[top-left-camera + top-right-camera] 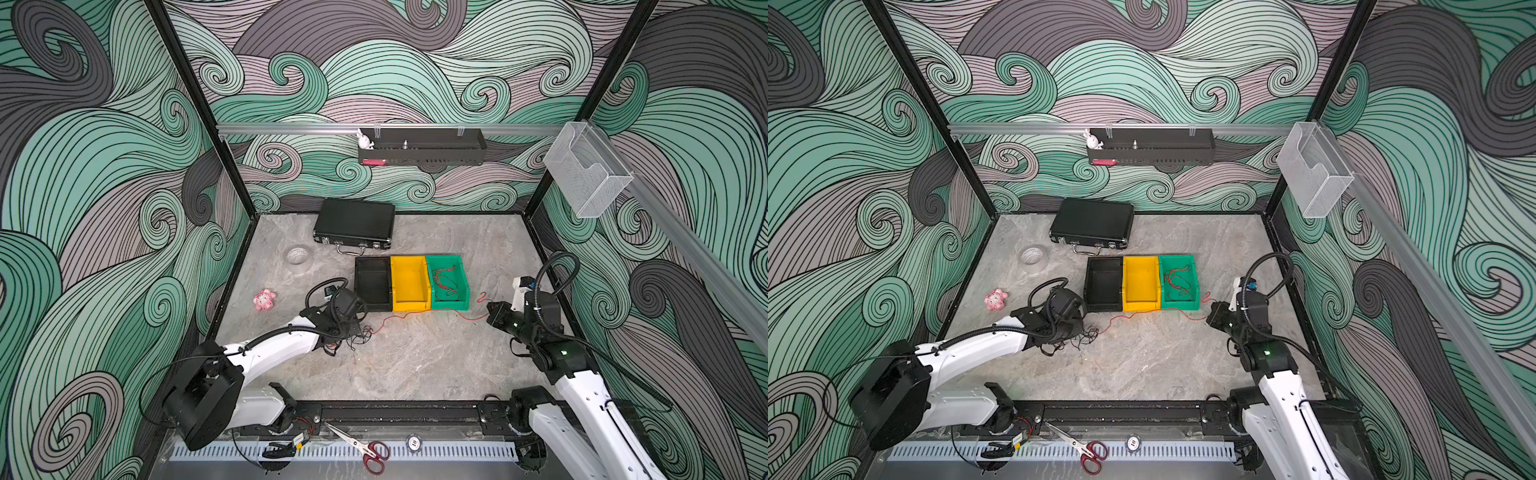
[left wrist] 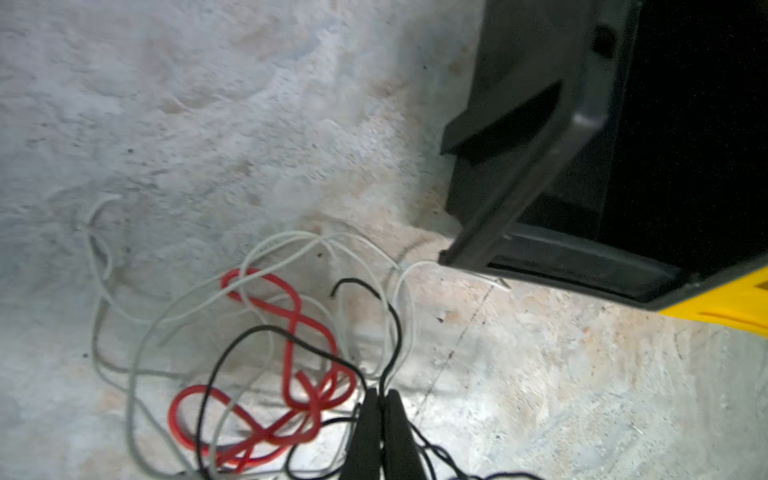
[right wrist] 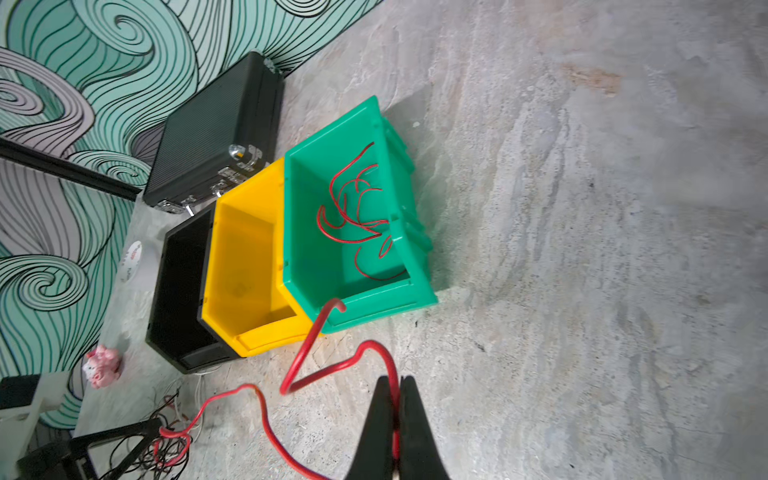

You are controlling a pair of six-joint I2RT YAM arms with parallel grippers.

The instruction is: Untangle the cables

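A tangle of red, white and black cables lies on the grey table in front of the black bin, seen in both top views. My left gripper stands over this tangle, shut on a thin black cable. One red cable runs from the tangle to the right, to my right gripper, which is shut on it near its kinked end. More red cables lie inside the green bin.
Black bin, yellow bin and the green bin stand in a row mid-table. A closed black case lies behind them. A tape roll and pink toy sit at left. Scissors lie on the front rail.
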